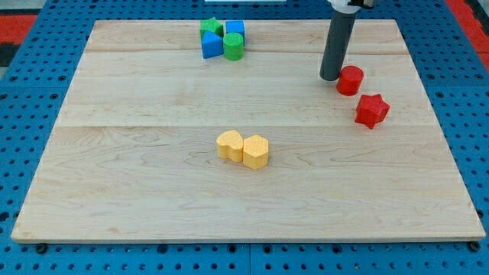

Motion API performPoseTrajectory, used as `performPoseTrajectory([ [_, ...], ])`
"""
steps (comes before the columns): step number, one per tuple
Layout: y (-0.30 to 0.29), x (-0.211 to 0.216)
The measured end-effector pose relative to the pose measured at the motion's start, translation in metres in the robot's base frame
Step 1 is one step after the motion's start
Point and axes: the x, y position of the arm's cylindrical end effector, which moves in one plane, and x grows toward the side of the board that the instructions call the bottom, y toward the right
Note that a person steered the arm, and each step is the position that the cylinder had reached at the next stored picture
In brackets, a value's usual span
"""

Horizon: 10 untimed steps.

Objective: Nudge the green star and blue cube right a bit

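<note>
My tip (331,77) rests just left of one block (350,80), well right of the top cluster (222,38).

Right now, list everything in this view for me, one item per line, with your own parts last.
green star: 1, green, top of the board, left end of the cluster
blue cube: 1, blue, right beside the star
blue block: 1, blue, shape unclear, just below the star
green cylinder: 1, green, below the cube
yellow blocks: 2, yellow, touching, board centre
red cylinder: 1, red, view's right
red star: 1, red, below the red cylinder
wooden board: 1, pale wood, on a blue pegboard surface
my tip: 1, dark rod end, just left of the red cylinder, well right of the cluster
</note>
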Motion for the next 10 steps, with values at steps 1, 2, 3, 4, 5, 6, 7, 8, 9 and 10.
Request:
performPoseTrajectory([
  [1, -0.01, -0.002],
  [2, -0.015, -0.005],
  [3, -0.017, -0.008],
  [4, -0.022, -0.012],
  [5, -0.023, -0.012],
  [6, -0.023, -0.012],
  [7, -0.031, -0.012],
  [8, -0.058, -0.014],
  [9, -0.095, -0.014],
  [10, -0.155, -0.014],
])
